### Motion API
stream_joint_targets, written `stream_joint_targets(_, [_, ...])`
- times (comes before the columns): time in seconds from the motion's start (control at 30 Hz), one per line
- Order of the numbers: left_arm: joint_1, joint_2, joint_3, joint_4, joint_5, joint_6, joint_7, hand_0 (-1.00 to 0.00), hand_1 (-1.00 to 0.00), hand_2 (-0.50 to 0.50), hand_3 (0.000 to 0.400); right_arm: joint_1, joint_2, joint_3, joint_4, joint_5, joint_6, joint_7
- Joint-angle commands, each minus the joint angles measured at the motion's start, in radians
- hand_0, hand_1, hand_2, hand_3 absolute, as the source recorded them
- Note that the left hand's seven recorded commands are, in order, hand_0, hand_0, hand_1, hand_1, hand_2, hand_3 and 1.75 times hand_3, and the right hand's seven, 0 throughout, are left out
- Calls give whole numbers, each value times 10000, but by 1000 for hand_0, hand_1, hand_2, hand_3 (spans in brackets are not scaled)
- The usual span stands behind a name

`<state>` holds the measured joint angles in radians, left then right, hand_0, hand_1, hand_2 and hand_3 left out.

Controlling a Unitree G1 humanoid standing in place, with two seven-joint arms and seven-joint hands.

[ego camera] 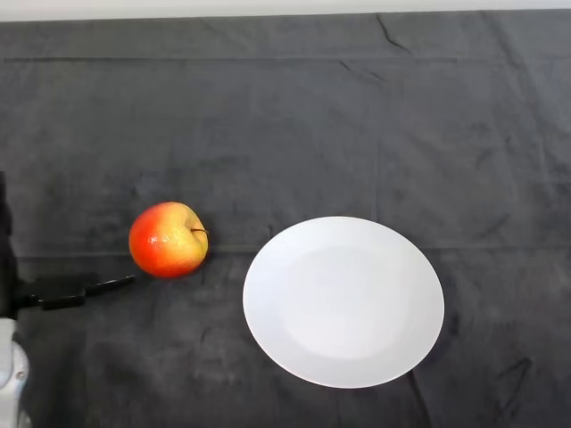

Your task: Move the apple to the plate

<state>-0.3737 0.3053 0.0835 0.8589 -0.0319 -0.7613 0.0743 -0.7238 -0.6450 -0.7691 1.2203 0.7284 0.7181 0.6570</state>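
Observation:
A red and yellow apple (168,239) lies on the dark cloth left of centre, its stem pointing right. The white plate (343,301) sits empty to its right, a short gap away, nearer the front edge. Only a black part of my left hand (53,292) shows at the left edge, low and just left of the apple, not touching it. The silver-grey forearm (9,374) enters at the lower left corner. Most of the hand is cut off by the view's edge.
The dark cloth (294,116) covers the whole table, with creases near the back. A pale strip (285,5) runs along the far edge.

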Motion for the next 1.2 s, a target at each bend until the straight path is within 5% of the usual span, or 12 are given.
stream_joint_targets(0.03, [-164, -145, -279, -496, 114, 156, 48, 0, 0, 0, 0, -71, -165, -156, -118, 164, -58, -6])
stream_joint_targets(0.93, [-266, 89, -2666, 20, -478, 1149, -848, 0, 0, 0, 0, -50, -146, -157, -171, 181, -53, -37])
stream_joint_targets(0.97, [-273, 101, -2693, 9, -504, 1231, -874, -251, -208, -22, 100, -50, -146, -157, -171, 182, -52, -37])
stream_joint_targets(1.0, [-277, 114, -2720, -14, -533, 1322, -901, -337, -302, -18, 135, -49, -145, -157, -172, 183, -52, -38])
stream_joint_targets(1.03, [-275, 127, -2743, -45, -562, 1407, -925, -702, -945, 122, 378, -49, -145, -157, -173, 183, -52, -39])
stream_joint_targets(1.07, [-269, 142, -2762, -79, -590, 1482, -947, -702, -945, 122, 378, -49, -144, -157, -174, 184, -52, -39])
stream_joint_targets(1.1, [-260, 160, -2778, -115, -622, 1554, -972, -1000, -1000, 0, 400, -48, -144, -157, -175, 184, -51, -40])
stream_joint_targets(1.2, [-233, 216, -2806, -185, -700, 1694, -1033, -1000, -1000, 0, 400, -47, -142, -157, -179, 186, -51, -42])
